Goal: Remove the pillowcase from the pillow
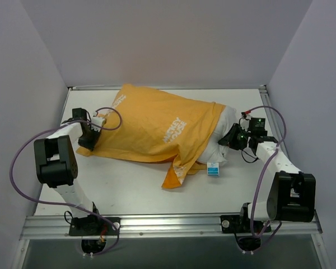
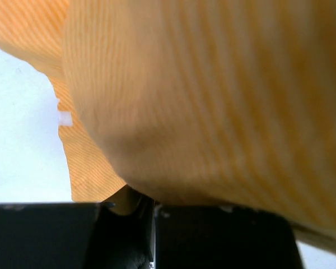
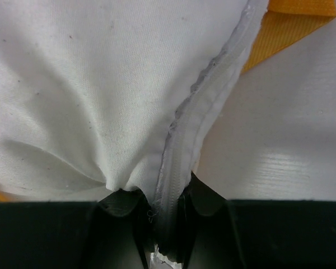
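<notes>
White worktop [image 1: 134, 190], matte and a bit scuffed, boxed in on 3 sides by plain pale lilac-grey wall panels [image 1: 168, 39] at 9, 12 and 3 o'clock. An aluminium rail [image 1: 173, 224] runs along the near edge at 6 o'clock w/ both arm bases bolted to it, and a thin metal strip lines the far edge at 12. Purple cables [image 1: 19, 168] loop off each arm. The pillowcase [image 1: 157, 126], orange-yellow w/ white lettering, lies across the middle of the worktop from approx 10 o'clock to 3 o'clock, rumpled, one corner flopped toward 6. The pillow [image 1: 224, 131] is mostly inside it; its white end bulges out of the open mouth at the 3 o'clock side, and a small blue-and-white tag [image 1: 214, 169] rests on the worktop at approx 4 o'clock. L end effector [image 1: 92, 137] sits at 9 o'clock on the pillowcase's closed end. In the wrist view its fingers are together w/ a fold of orange ribbed fabric pinched btwn them. R end effector [image 1: 231, 139] is at 3 o'clock, clamped on the pillow's exposed end. Its wrist view shows white cloth and the zipper seam [image 3: 196, 123] gathered into the nearly closed jaws, w/ a sliver of orange at 1 o'clock and bare worktop beside it.
</notes>
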{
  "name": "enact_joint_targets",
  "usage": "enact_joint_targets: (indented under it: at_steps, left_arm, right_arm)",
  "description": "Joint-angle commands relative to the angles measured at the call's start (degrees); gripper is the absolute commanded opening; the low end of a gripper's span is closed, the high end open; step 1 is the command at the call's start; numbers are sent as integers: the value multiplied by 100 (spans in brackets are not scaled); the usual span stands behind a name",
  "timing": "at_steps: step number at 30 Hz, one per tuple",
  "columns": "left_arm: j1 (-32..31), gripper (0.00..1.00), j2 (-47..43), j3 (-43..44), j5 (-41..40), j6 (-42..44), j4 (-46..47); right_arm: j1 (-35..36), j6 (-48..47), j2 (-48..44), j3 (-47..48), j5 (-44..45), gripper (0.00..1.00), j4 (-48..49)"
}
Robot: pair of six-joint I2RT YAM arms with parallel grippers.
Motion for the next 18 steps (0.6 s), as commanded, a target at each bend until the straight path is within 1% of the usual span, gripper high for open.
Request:
enact_joint_targets:
  at_steps: [1, 2, 4, 5, 6, 9, 10, 12, 14, 15, 16, 18]
  left_arm:
    - [284, 2, -26, -229, 85, 115, 269]
    - [345, 2, -218, -290, 138, 141, 330]
    - [705, 2, -482, -492, 374, 150, 470]
    - [863, 2, -771, -571, 437, 133, 524]
    - [1195, 2, -904, -633, 498, 133, 550]
    - [1688, 2, -1493, -791, 499, 273, 516]
    - [1769, 2, -1851, -896, 455, 413, 498]
    - [1953, 2, -2231, -950, 455, 528, 489]
    - [2322, 2, -2678, -836, 551, 616, 358]
    - [2454, 2, -2777, -731, 638, 634, 279]
    - [2725, 2, -2856, -600, 683, 634, 87]
    - [3007, 2, -2953, -160, 832, 643, -90]
  right_arm:
    - [-245, -36, -129, 209, 188, 0, -53]
    - [-297, 7, -190, 200, 180, 0, -9]
    - [-499, 69, -269, 174, 136, 0, 52]
    - [-569, 156, -357, 156, 109, 0, 131]
    - [-701, 209, -401, 147, 48, 0, 149]
    - [-851, 359, -568, 165, -14, 0, 149]
    - [-930, 377, -630, 234, -23, 0, 149]
    - [-1000, 447, -805, 331, -31, 0, 149]
    - [-1150, 465, -1007, 524, -23, 0, 97]
    - [-1220, 500, -1060, 569, -31, 0, 71]
    - [-1395, 535, -1122, 604, -110, 0, 44]
    - [-1624, 622, -1228, 578, -224, 0, 61]
